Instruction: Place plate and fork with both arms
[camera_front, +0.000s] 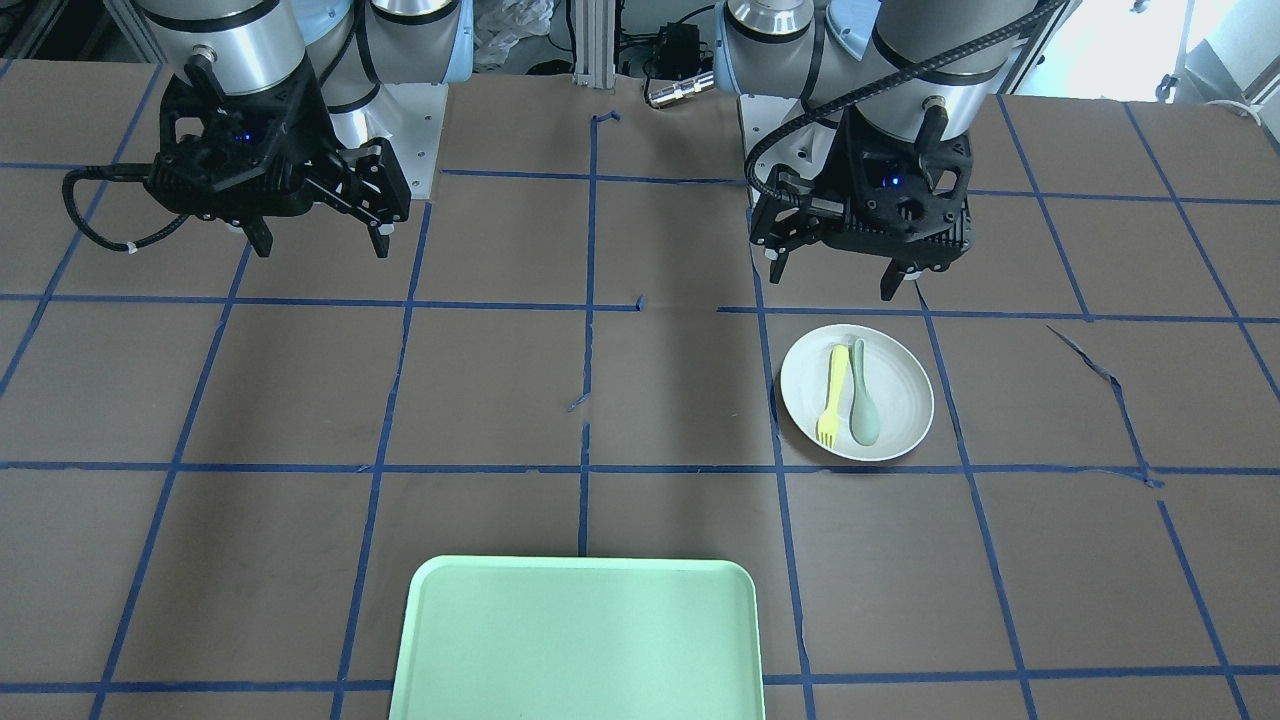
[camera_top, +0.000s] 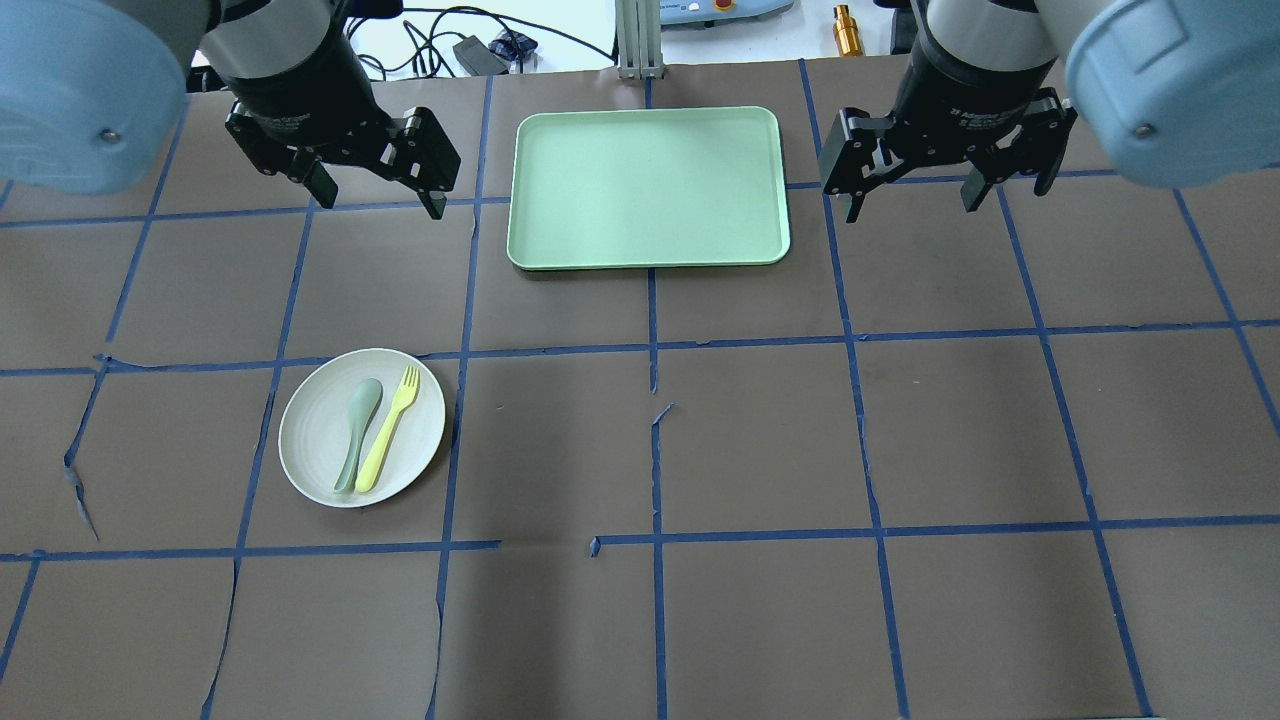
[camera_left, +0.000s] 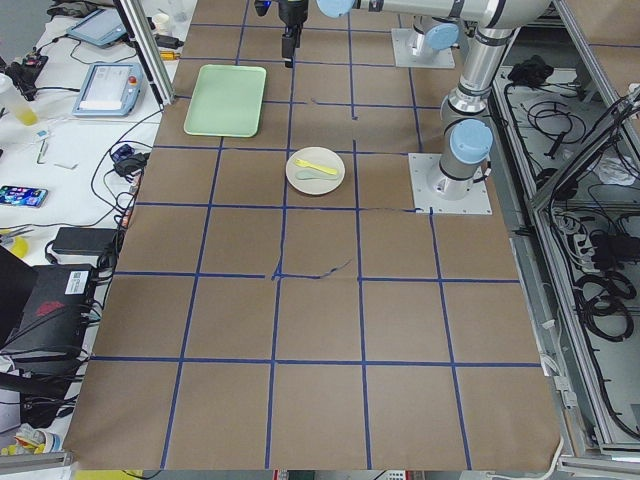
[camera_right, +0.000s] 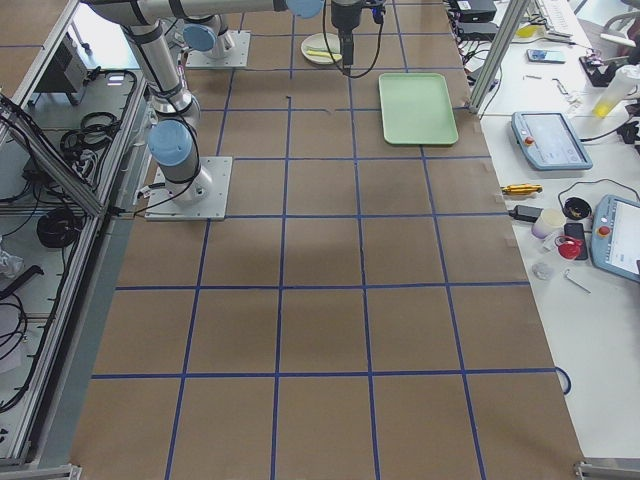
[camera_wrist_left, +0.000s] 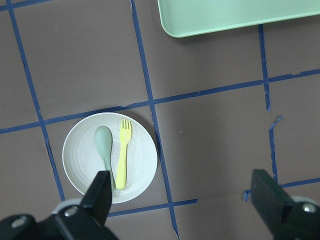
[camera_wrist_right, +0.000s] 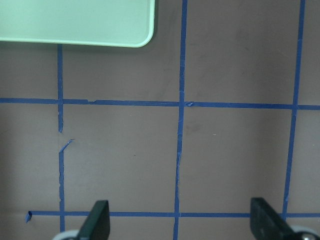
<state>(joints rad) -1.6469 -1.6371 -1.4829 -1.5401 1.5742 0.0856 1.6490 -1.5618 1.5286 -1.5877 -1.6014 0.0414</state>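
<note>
Two risks: with left fingers and right fingers spread apart and empty, the fork lies just beside the spoon on the plate (left half of the desk, well apart from the tray), so a pinch may snag both or tip the plate.

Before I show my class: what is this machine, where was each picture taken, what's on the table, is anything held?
It is a two-armed robot at a table. One picture faces the robot, one looks over its shoulders, two come from the table's ends, and two come from wrist cameras. On the table are a tray and a plate carrying a fork and spoon side by side. The left gripper and right gripper are open, holding nothing.
</note>
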